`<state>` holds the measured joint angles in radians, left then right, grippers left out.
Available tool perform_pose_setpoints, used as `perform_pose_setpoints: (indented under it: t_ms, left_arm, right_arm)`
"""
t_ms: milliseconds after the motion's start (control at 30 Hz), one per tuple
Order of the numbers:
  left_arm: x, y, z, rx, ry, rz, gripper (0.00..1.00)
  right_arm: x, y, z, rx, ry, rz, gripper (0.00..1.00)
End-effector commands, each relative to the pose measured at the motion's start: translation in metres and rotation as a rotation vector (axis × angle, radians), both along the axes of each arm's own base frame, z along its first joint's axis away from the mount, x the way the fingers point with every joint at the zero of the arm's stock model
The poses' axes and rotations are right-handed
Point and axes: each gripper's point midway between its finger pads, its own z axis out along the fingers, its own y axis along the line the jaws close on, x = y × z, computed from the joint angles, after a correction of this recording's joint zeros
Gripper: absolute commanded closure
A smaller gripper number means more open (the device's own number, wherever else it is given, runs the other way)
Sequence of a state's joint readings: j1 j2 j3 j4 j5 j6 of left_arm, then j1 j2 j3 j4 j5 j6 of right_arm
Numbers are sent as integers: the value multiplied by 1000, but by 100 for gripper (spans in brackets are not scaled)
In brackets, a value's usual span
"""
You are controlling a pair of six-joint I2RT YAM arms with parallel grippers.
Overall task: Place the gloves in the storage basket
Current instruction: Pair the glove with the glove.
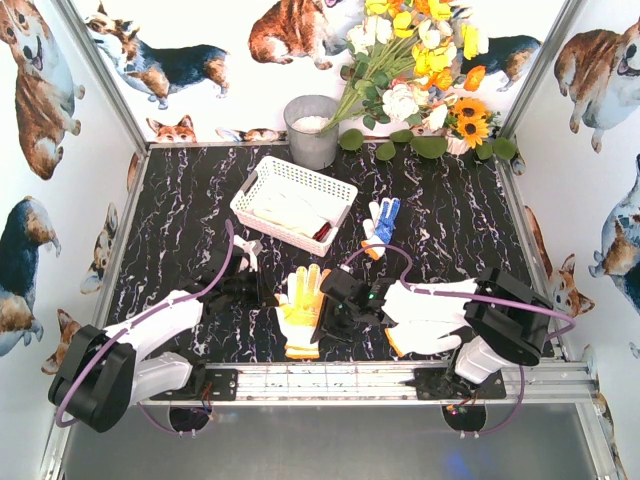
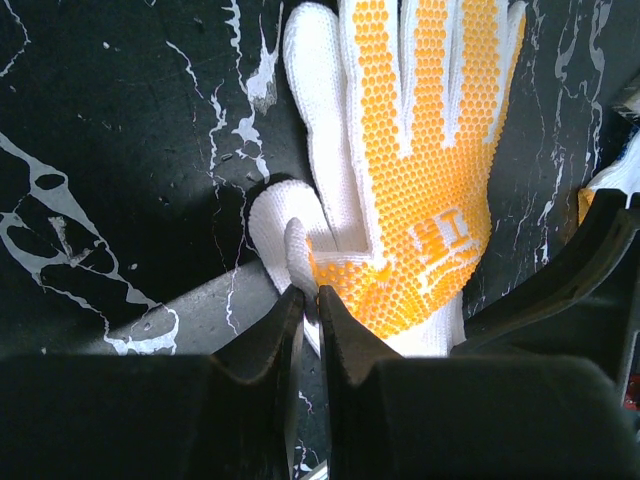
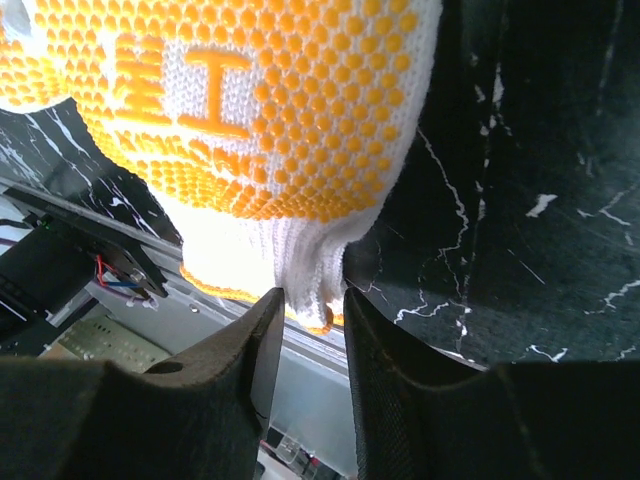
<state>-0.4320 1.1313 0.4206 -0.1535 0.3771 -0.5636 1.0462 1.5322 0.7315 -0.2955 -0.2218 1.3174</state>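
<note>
Glove (image 1: 301, 312), clamped by left pincer (image 2: 311, 293), right pincer (image 3: 312, 297)

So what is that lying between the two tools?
A dotted yellow glove, on the black table, between the left tool and right tool; the top view shows it.

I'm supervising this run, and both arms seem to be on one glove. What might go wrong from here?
The left gripper pinches only a thin thumb fold of the yellow-dotted glove, so it may slip out. The right gripper holds the same glove's cuff; uncoordinated pulls could stretch or drop it short of the storage basket.
</note>
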Motion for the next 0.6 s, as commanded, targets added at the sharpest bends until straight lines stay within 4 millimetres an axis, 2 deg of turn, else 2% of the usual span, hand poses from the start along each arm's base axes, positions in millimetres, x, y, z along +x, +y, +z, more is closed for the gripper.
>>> perform_pose_setpoints:
  t_ms: [0, 133, 367, 567]
  left_arm:
    - [3, 3, -2, 10, -9, 3, 94]
    - [6, 1, 0, 8, -13, 1, 94]
    - [12, 1, 2, 14, -23, 7, 94]
    - [13, 3, 4, 17, -33, 26, 94]
  right_arm:
    - [6, 27, 21, 99, -28, 32, 68]
    - [4, 29, 17, 99, -14, 36, 73]
    - [0, 28, 23, 104, -15, 40, 84]
    - [-3, 26, 30, 110, -21, 39, 89]
